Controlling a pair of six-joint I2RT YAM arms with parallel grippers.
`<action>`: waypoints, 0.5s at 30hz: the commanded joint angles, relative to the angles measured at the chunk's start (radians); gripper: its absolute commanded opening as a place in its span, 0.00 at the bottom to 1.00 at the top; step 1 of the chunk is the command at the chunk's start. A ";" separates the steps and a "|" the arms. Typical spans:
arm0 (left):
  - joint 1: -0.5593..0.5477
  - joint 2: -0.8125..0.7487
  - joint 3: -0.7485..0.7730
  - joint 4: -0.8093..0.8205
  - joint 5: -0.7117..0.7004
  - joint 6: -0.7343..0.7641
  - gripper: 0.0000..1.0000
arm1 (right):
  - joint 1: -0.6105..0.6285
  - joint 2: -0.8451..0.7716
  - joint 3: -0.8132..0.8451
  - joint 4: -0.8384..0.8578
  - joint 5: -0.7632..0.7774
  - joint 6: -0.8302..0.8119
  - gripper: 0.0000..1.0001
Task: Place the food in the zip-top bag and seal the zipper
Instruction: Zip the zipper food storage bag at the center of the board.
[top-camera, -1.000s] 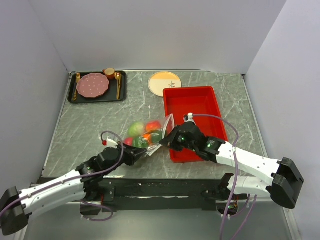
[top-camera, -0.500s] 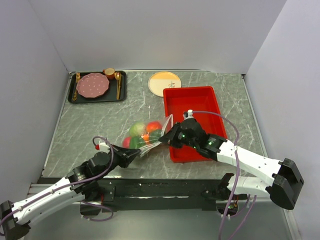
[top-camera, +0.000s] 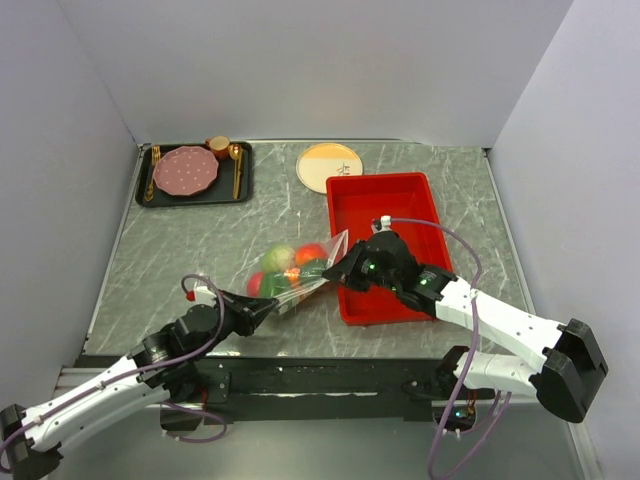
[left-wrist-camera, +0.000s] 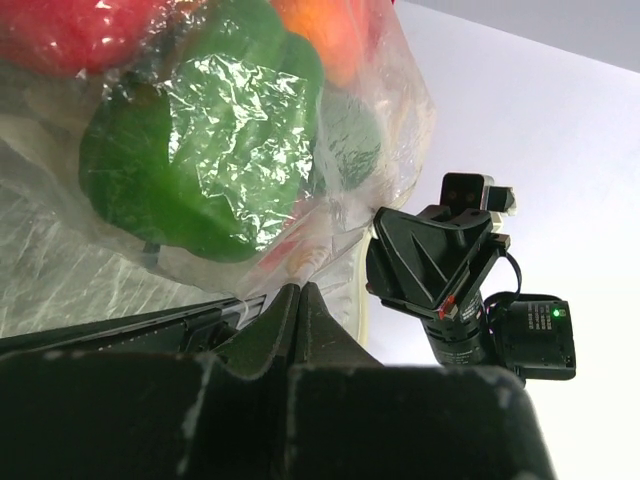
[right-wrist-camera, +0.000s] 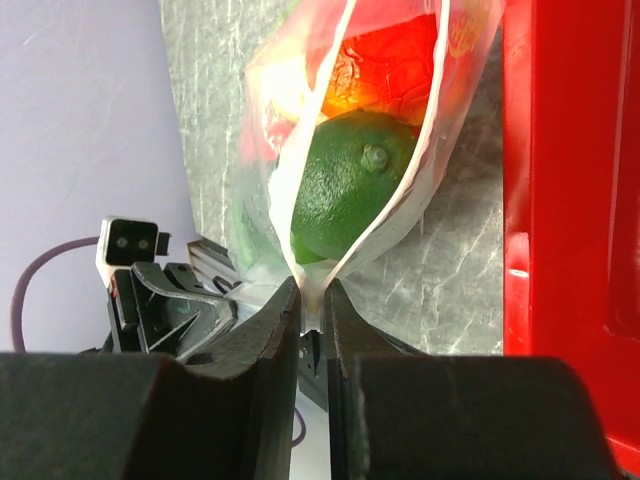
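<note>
The clear zip-top bag (top-camera: 292, 272) rests on the table, its mouth held up between my two grippers, with the food (top-camera: 283, 262) inside: red, orange, light green and dark green pieces. My left gripper (top-camera: 266, 309) is shut on the bag's near-left end. My right gripper (top-camera: 335, 278) is shut on the zipper (right-wrist-camera: 430, 150) at the bag's right end. In the right wrist view the two pale zipper strips spread apart above my fingertips, with a green lime (right-wrist-camera: 350, 185) and red pieces between them. The left wrist view shows a dark green pepper (left-wrist-camera: 200, 165) through the plastic.
A red tray (top-camera: 390, 240) lies just right of the bag, under my right arm. A round yellow-white plate (top-camera: 330, 166) sits behind it. A black tray (top-camera: 148, 196) with a pink plate, gold cutlery and a cup is at the back left.
The right gripper has shifted slightly right and away along the bag's mouth. The left gripper has pulled back toward the near-left, stretching the bag between them.
</note>
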 joint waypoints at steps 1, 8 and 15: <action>0.005 -0.034 0.035 -0.134 -0.089 -0.005 0.01 | -0.046 -0.017 0.018 -0.009 0.080 -0.041 0.05; 0.006 -0.080 0.060 -0.192 -0.114 -0.005 0.01 | -0.055 0.004 0.024 -0.003 0.057 -0.054 0.05; 0.006 -0.076 0.086 -0.210 -0.123 0.010 0.01 | -0.058 0.009 0.025 -0.001 0.057 -0.059 0.07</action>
